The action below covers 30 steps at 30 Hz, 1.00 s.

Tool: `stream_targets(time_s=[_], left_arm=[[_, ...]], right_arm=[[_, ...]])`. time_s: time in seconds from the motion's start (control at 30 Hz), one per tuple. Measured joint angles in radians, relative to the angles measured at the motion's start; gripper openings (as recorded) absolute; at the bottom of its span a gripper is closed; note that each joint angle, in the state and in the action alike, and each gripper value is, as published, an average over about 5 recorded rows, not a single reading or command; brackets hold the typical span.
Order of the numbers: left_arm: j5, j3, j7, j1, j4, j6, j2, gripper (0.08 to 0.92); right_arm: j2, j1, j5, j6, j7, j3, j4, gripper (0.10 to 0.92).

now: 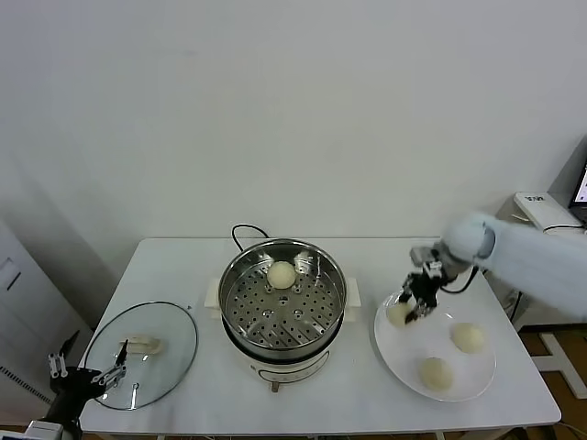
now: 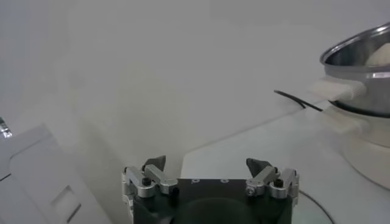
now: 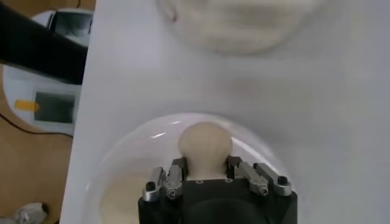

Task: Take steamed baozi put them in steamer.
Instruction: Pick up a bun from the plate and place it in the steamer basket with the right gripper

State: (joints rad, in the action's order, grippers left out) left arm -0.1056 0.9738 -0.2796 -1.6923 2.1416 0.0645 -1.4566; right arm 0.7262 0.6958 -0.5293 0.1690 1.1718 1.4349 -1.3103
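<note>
The white table (image 1: 367,403) carries everything, with the steamer (image 1: 282,307) at its middle: a shiny steel pot with a perforated floor, white side handles and a black cord (image 1: 240,231) running off behind it. To the robot's left of the pot lies the round glass lid (image 1: 142,353), flat on the table. To the robot's right lies the white plate (image 1: 390,353), close beside the steamer. One baozi in the steamer (image 1: 281,273) rests on the perforated floor toward the far wall. Two loose baozi sit on the plate, one (image 1: 468,336) toward the plate's right edge and one (image 1: 436,372) nearer the front. The right pincer (image 1: 410,310) is down over the plate's left part, its fingers drawn in against either side of a fourth baozi (image 3: 205,141), which the wrist view shows clasped between them. The left pincer (image 1: 88,377) hangs low at the table's front left corner, beside the lid, its fingers (image 2: 261,165) spread wide and holding nothing.
</note>
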Motion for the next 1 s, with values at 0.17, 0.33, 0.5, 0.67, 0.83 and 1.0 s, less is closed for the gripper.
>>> stream_targets(time_s=[0.17, 0.33, 0.5, 0.67, 0.83, 1.0], left_arm=[[0.002, 0.000, 0.000, -0.001, 0.003, 0.001, -0.001, 0.823], [0.004, 0.000, 0.000, -0.001, 0.006, 0.001, -0.002, 0.823], [0.005, -0.001, 0.000, -0.002, 0.013, 0.001, -0.008, 0.823], [0.009, -0.001, 0.001, -0.006, 0.014, -0.001, -0.015, 0.823], [0.011, 0.000, 0.003, -0.005, 0.014, -0.002, -0.018, 0.823], [0.012, 0.002, 0.003, -0.007, 0.015, -0.002, -0.018, 0.823]], right_arm=[[0.070, 0.115, -0.118, 0.034, 0.006, 0.043, -0.029, 0.368], [0.156, 0.139, -0.200, 0.101, -0.035, 0.050, -0.074, 0.372], [0.261, 0.093, -0.251, 0.176, -0.106, 0.030, -0.091, 0.373], [0.365, 0.026, -0.287, 0.247, -0.186, 0.012, -0.088, 0.375], [0.453, -0.037, -0.307, 0.307, -0.272, -0.005, -0.071, 0.388], [0.517, -0.090, -0.317, 0.351, -0.347, -0.020, -0.045, 0.392]])
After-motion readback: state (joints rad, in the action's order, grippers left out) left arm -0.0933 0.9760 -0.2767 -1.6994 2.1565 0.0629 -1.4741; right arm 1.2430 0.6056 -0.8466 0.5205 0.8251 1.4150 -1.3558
